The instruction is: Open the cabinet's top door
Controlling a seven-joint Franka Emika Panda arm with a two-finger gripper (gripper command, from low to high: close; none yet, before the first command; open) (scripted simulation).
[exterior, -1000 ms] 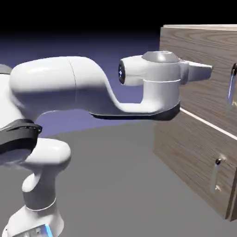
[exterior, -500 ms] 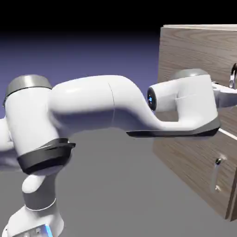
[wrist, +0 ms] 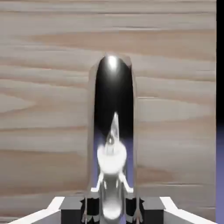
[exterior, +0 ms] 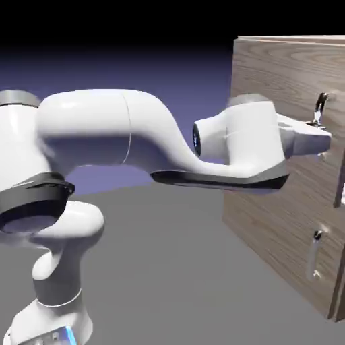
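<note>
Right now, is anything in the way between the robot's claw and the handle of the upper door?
Nothing visible. In the hand view the gripper is shut on the silver handle, which fills the space between its fingers. The exterior view shows the hand at the top door of the cabinet.

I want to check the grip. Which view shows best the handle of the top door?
The hand view: the handle fills the middle, large and shiny, between the gripper fingertips, against the top door. The exterior view shows only its upper end above the hand; the rest is hidden.
</note>
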